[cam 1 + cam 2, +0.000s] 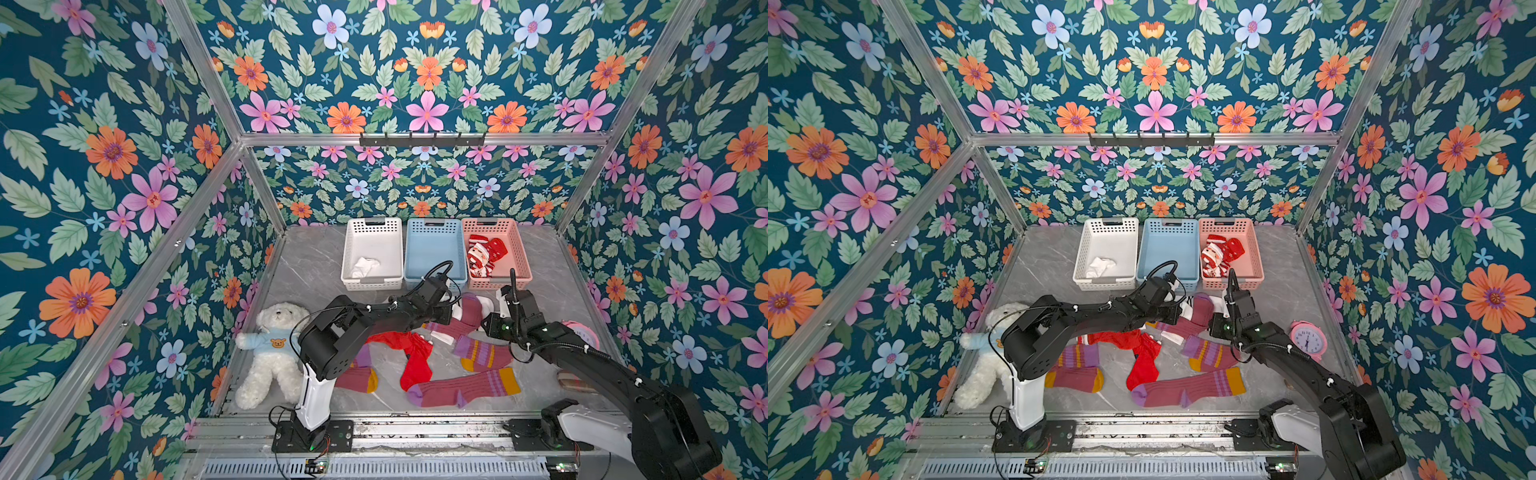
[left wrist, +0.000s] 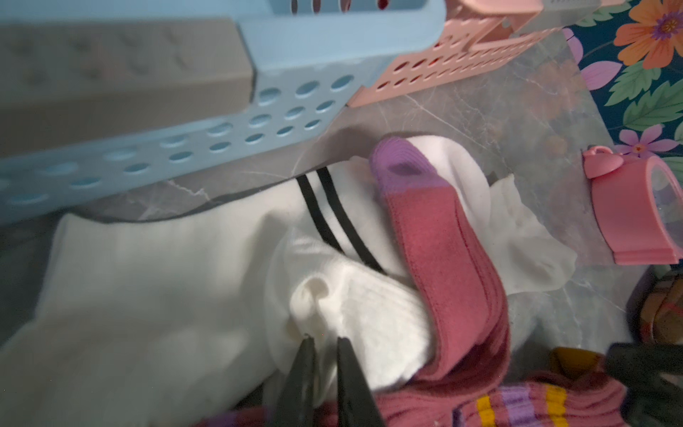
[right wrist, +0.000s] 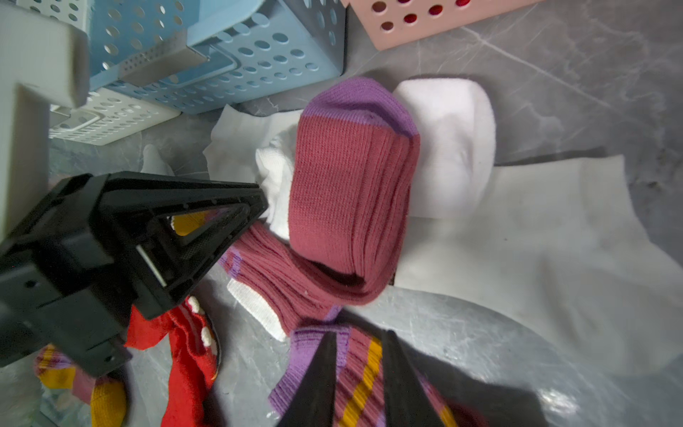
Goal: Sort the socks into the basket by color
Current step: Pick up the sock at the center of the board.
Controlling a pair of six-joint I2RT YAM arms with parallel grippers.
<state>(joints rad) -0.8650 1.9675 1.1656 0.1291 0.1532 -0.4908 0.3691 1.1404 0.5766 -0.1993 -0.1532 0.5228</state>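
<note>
Just beside blue basket (image 2: 332,40), left gripper (image 2: 323,342) pinches white sock (image 2: 369,314); right gripper (image 3: 360,336) parted.

The table (image 1: 316,257) top looks like smooth grey stone with a soft shine; the white basket (image 1: 361,228), blue basket (image 1: 419,228) and pink basket (image 1: 478,228) are matt plastic full of holes; the frame rail (image 1: 299,139) is bare shiny metal. The maroon sock (image 3: 351,192) and white sock (image 2: 369,318) are ribbed knitted cloth; the teddy bear (image 1: 270,374) is fluffy; the pink clock (image 2: 628,214) may be glossy plastic.
</note>
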